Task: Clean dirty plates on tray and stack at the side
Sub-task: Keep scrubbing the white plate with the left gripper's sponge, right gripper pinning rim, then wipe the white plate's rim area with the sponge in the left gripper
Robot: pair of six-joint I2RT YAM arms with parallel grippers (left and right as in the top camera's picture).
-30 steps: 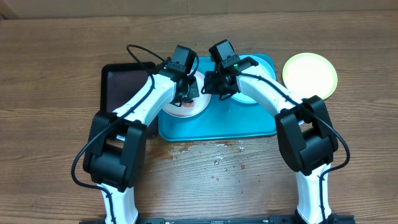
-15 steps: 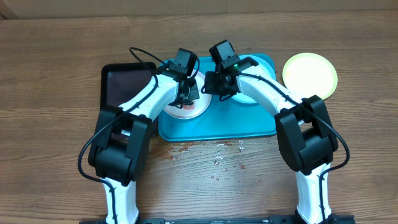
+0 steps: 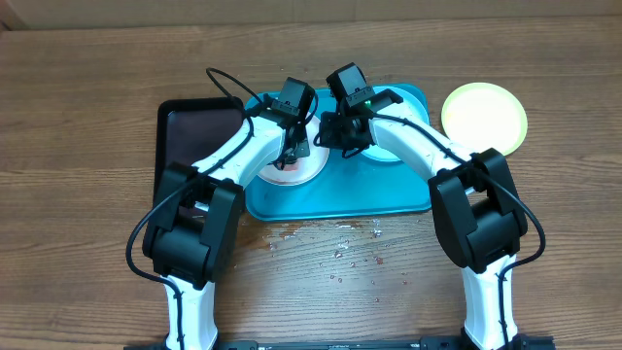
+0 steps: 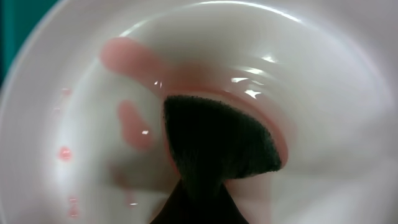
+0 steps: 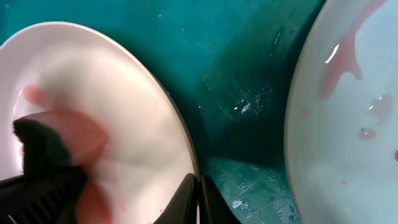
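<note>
The white plate (image 3: 292, 167) lies on the left part of the turquoise tray (image 3: 340, 194), smeared red. My left gripper (image 3: 294, 146) is shut on a dark sponge (image 4: 217, 140) pressed onto the white plate (image 4: 323, 112). My right gripper (image 5: 199, 193) is shut on the white plate's right rim (image 5: 177, 118); it shows overhead (image 3: 335, 136). The sponge also shows in the right wrist view (image 5: 43, 155). The mint green plate (image 5: 348, 112), with red smears, lies on the tray (image 5: 242, 81) to the right. The yellow-green plate (image 3: 484, 115) sits on the table right of the tray.
A black tray (image 3: 190, 136) stands left of the turquoise tray. Water drops and red specks (image 3: 335, 248) lie on the wooden table in front of the tray.
My left gripper has slid the sponge a little to the left and toward me across the white plate. The right arm has not moved.
</note>
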